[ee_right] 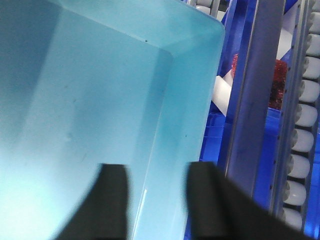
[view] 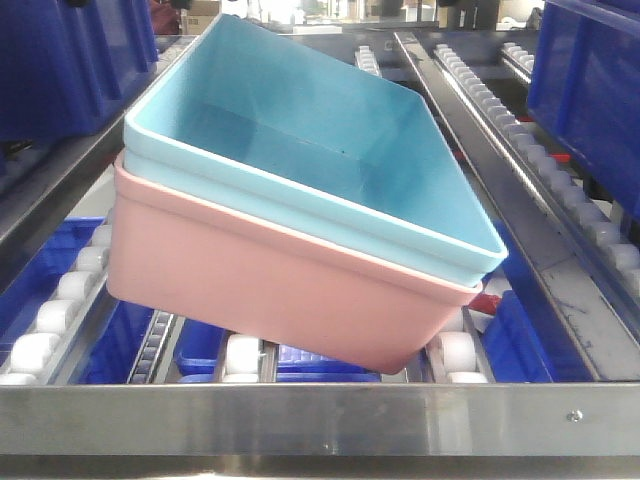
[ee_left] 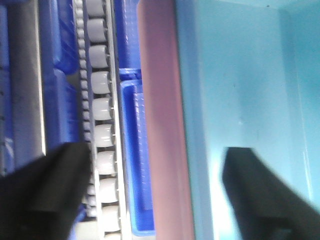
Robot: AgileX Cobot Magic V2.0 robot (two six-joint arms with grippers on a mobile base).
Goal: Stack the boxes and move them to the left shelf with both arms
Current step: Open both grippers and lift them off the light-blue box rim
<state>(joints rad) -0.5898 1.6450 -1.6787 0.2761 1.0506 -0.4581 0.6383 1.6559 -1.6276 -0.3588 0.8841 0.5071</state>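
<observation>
Light blue plastic nests inside salmon pink: the light blue rectangular open tub (view: 330,130) sits stacked in the same-sized salmon pink tub (view: 270,285), its rim band resting just above the pink rim. The pair is tilted, the near right corner lowest, over the steel-framed sloping shelf with rails of small white rollers (view: 50,320). That low corner lies just behind the shelf's brushed-metal front bar (view: 320,420), beside a white roller (view: 458,352); whether the pink base rests fully on the rollers cannot be told.

Relative to the stacked tubs, dark blue plastic storage bins (view: 70,60) stand on both sides at the back, and more blue bins show below, through the roller rails.

In the left wrist view, the left gripper (ee_left: 165,195) straddles the stacked wall, one black finger (ee_left: 45,195) outside over the rollers and the other inside the blue tub; the outer finger stands clear of the wall (a wide gap shows on that side) and the inner one is close to it, so the claw is spread apart. In the right wrist view, the right gripper (ee_right: 152,205) brackets the blue tub's wall, one dark finger (ee_right: 107,200) inside and one outside, close in; whether it pinches the wall cannot be told
</observation>
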